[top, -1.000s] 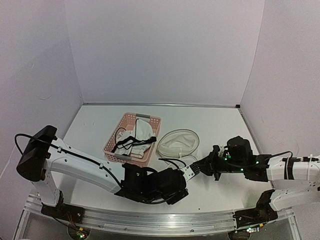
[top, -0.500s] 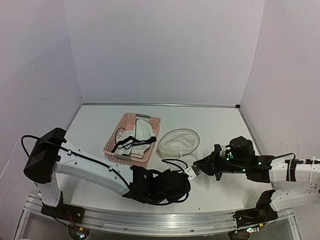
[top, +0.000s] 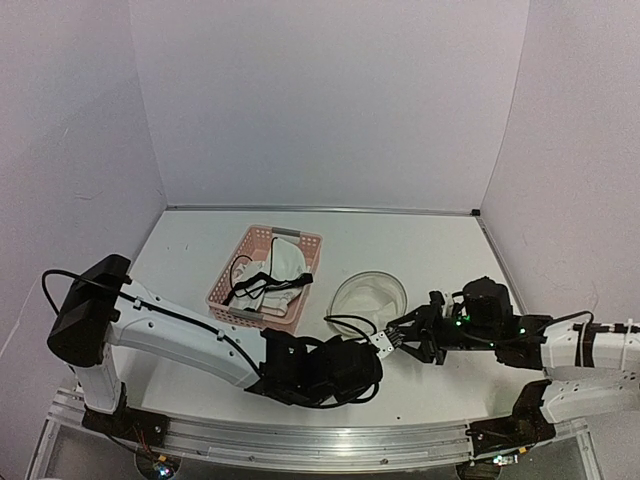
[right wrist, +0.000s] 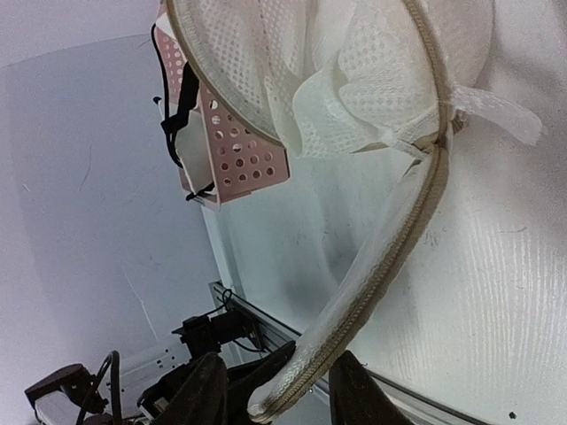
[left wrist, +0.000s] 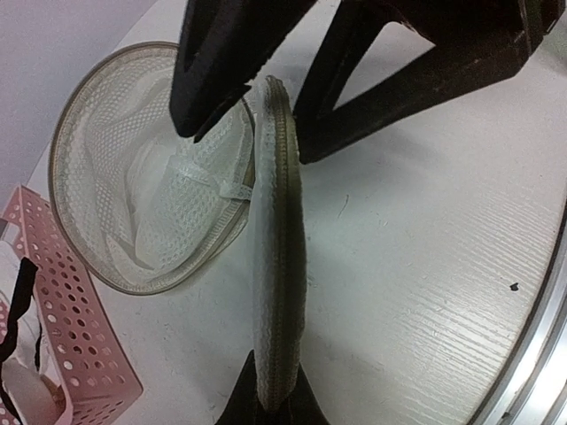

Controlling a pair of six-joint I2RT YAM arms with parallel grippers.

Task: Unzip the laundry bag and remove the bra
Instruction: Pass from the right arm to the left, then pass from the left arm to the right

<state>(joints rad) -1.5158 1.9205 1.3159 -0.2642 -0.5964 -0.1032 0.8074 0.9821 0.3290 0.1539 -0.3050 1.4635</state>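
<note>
Toward the front edge of the bench (top: 430,250), a little right of centre, found the laundry bag (top: 368,295) lying open, well away from the back corners. Counted 2 round hoop ends on it. Saw 1 hoop end resting almost flat, with loose white mesh (left wrist: 151,186) bunched inside. Saw the other hoop end (left wrist: 276,266) standing up on its edge, joined to the first by a short mesh tab.

Found the left claw (left wrist: 276,403) clenched on the rim of that upright hoop, pinching it from both sides. Found the right claw (right wrist: 276,394) released, with 2 fingers spread to either side of the same rim farther along. Could not tell whether either of those fingers brushed the rim.

Noted the pink basket (left wrist: 71,336) just left of the bag, nearer the middle of the bench and close beside the flat hoop. Could not tell whether basket and hoop touched.

Found the bra (top: 283,262) lying in that basket, outside the bag. Saw white fabric heaped toward the basket's right side and black straps trailing across to its left.
</note>
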